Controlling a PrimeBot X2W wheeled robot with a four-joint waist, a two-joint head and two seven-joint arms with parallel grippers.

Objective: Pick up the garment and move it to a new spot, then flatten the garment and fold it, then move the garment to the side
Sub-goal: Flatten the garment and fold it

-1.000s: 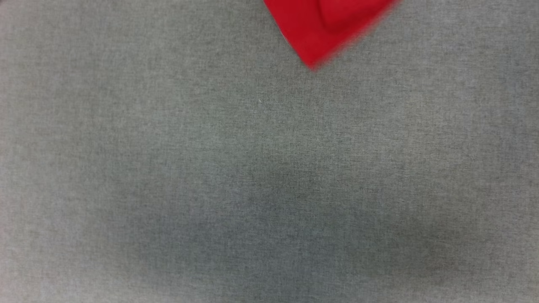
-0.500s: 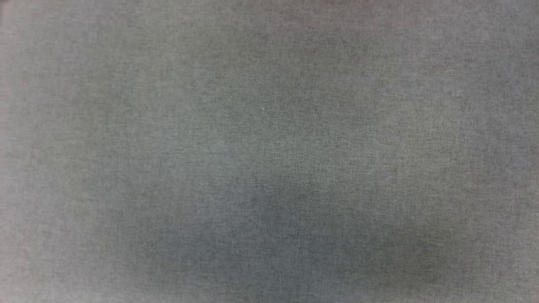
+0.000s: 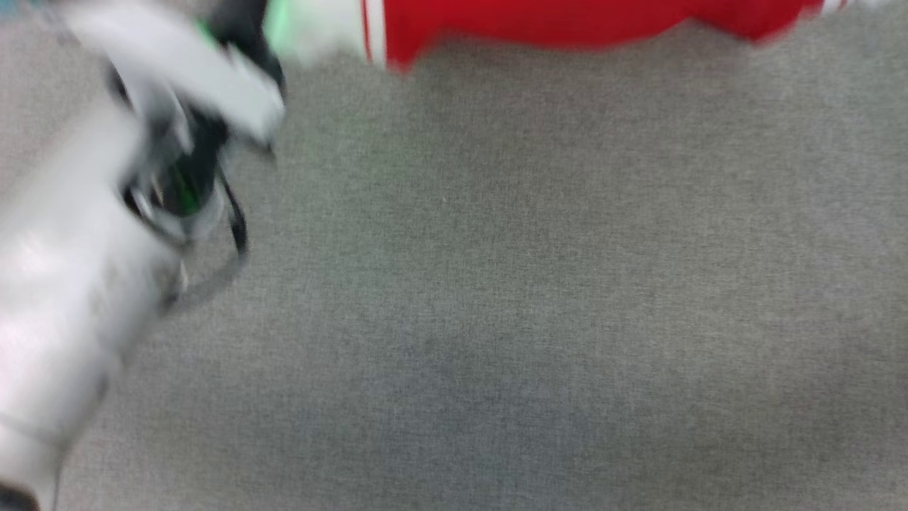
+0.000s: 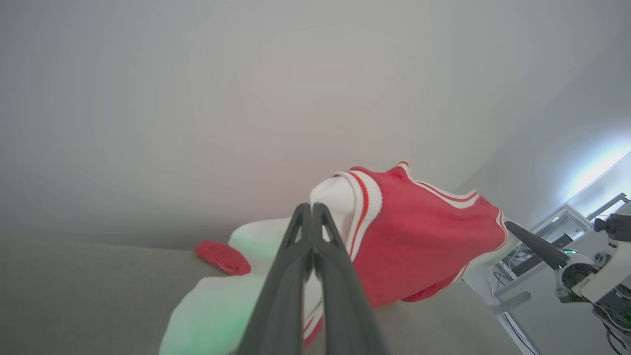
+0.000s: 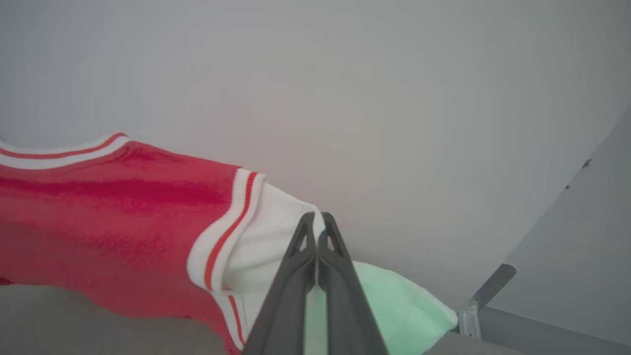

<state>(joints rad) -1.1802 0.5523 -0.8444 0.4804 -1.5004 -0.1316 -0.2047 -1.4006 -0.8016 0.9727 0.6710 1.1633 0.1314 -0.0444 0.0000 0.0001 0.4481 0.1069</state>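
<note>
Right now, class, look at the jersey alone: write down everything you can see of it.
The jersey is red knit-looking cloth with white short sleeves and white ribbed trim carrying red stripes. It hangs spread out, stretched sideways between the left gripper and right gripper, each shut on a white sleeve. The sleeves glow faintly green. Its red body sags above the grey surface; whether its lower edge touches it cannot be told.
</note>
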